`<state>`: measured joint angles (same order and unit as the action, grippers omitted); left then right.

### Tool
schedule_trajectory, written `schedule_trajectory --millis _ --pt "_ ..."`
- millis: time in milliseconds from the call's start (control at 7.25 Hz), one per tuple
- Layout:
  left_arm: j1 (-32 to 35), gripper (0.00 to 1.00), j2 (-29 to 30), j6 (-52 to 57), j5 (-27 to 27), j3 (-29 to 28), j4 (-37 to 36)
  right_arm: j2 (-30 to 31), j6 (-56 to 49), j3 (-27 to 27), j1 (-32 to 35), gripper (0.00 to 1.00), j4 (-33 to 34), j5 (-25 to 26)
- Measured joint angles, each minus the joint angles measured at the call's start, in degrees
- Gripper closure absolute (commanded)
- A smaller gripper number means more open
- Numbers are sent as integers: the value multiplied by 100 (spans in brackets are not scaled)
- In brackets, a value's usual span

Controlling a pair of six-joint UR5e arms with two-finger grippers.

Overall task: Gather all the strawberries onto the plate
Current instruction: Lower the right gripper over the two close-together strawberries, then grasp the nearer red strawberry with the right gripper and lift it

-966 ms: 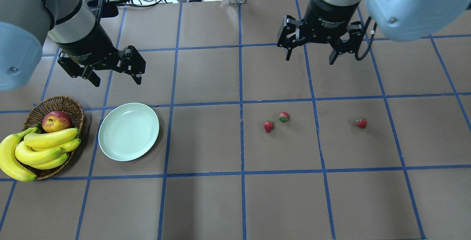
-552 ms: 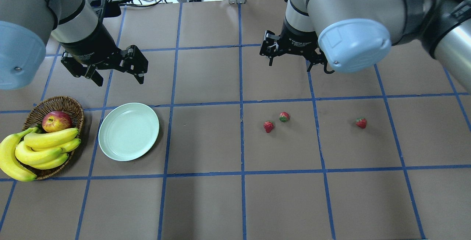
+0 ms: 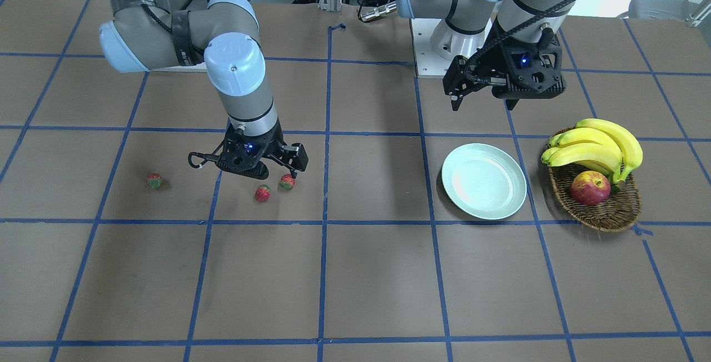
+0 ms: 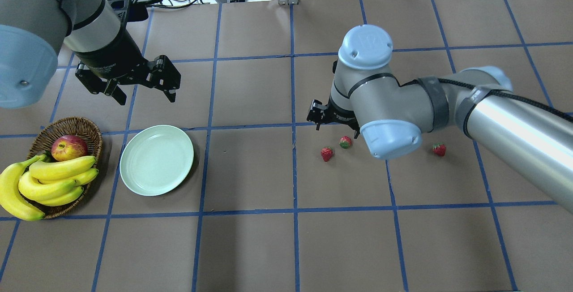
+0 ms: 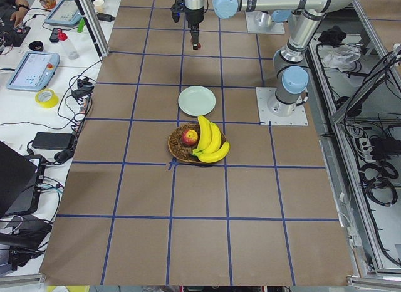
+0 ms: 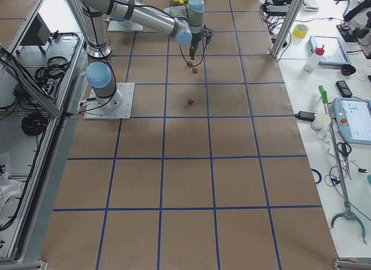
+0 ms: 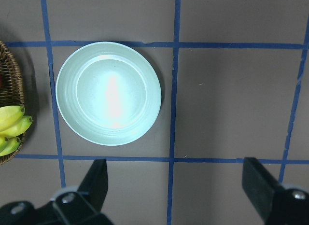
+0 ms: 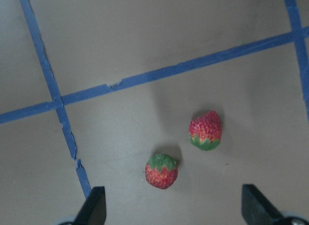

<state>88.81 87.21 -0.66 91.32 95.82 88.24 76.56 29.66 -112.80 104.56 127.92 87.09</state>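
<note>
Nearest me the first strawberry [image 3: 263, 192] lay beside the second strawberry [image 3: 287, 181], with the third strawberry [image 3: 154, 181] well apart. The right gripper [image 3: 279, 174] hung low over the pair, jaws wide, holding nothing. The plate [image 3: 484, 181] sat beside the basket [image 3: 611, 222]. Behind it the left gripper [image 3: 483, 101] hovered, spread wide and empty.

red green-topped strawberries [image 4: 327, 153], pale mint plate [image 4: 156, 160], blue-gridded brown table [image 4: 250, 166]

Looks like a robotics lab: brown-papered table [image 4: 250, 242] gridded with blue tape [image 4: 294, 171], bolted-down base plate [image 6: 110, 105], aluminium frame posts [image 6: 288, 24], white side bench [image 6: 316, 153] with teach pendant [image 6: 355, 120] and tape roll [image 6: 300, 30], cable bundles [image 6: 29, 122] alongside.
</note>
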Motion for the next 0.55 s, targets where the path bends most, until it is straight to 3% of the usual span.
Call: schedule_trajectory --millis 552 --pt "-13 0 -1 5 12 57 -23 -630 1100 -175 235 1 682 39"
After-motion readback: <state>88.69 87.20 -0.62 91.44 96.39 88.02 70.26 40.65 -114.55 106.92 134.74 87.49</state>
